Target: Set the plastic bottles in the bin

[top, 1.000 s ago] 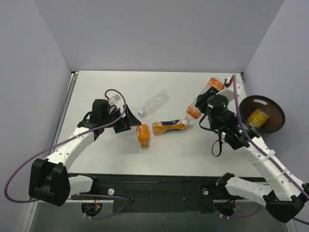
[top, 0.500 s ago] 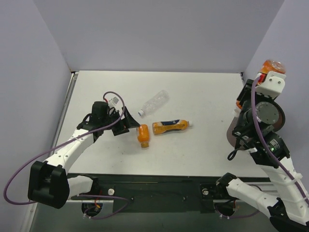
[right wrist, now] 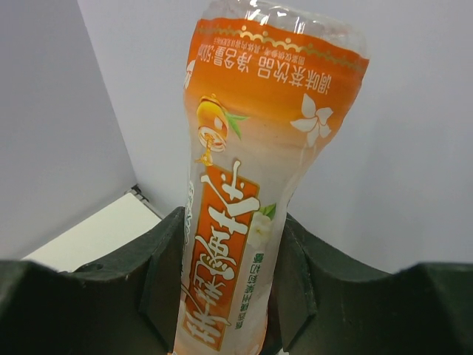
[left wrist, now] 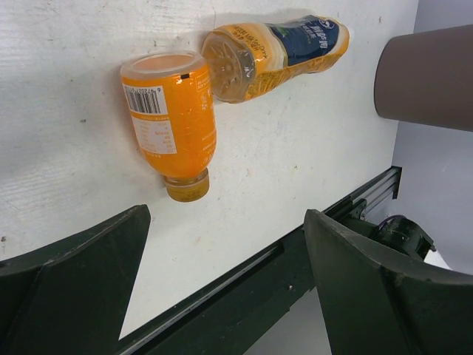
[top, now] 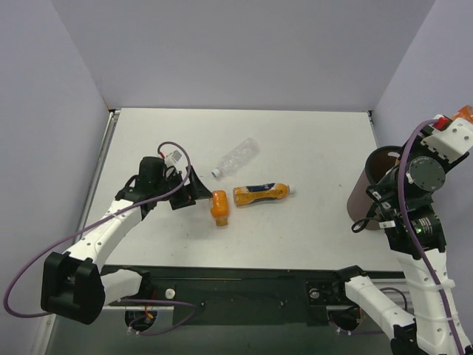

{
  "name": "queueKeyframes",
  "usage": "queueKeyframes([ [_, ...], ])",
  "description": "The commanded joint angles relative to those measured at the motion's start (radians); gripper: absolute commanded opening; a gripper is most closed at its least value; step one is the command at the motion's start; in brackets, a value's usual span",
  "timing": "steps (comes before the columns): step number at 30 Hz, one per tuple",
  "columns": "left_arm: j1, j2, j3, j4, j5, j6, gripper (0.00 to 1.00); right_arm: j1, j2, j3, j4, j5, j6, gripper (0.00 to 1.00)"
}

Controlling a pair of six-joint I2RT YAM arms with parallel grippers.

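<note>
My right gripper [top: 457, 124] is raised high at the right, over the brown bin [top: 372, 183], and is shut on a tall orange-labelled bottle [right wrist: 259, 170], whose tip shows in the top view [top: 464, 112]. My left gripper [top: 189, 191] is open just left of a small orange bottle [top: 219, 205] lying on the table. In the left wrist view the gripper [left wrist: 225, 222] is open, with this bottle [left wrist: 171, 126] ahead of the jaws. A dark-labelled orange bottle [top: 260, 194] lies beside it, also in the left wrist view [left wrist: 273, 55]. A clear bottle [top: 236, 156] lies farther back. The yellow bottle is hidden.
My right arm covers part of the bin, but some of its opening shows; its side wall shows in the left wrist view [left wrist: 429, 78]. Grey walls close in the table on three sides. The black rail [top: 244, 285] runs along the near edge.
My right gripper has lifted the orange-labelled bottle off the table and swung it right and up above the bin. My left gripper has edged slightly toward the small orange bottle.
</note>
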Motion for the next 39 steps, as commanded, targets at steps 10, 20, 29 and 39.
queueKeyframes([
  [10,0.028,-0.058,0.045,-0.117,-0.047,0.124,0.97,-0.37,0.151,0.063,-0.117,-0.286,0.3,0.05],
  [20,0.133,-0.133,-0.015,-0.149,-0.025,0.144,0.97,-0.425,0.246,-0.075,-0.102,-0.258,0.338,0.06],
  [29,0.134,-0.152,-0.003,-0.169,-0.041,0.135,0.97,-0.424,0.272,-0.048,-0.18,-0.332,0.417,1.0],
  [39,0.133,-0.163,0.008,-0.183,-0.089,0.123,0.97,-0.297,0.218,0.096,-0.373,-0.634,0.454,1.0],
])
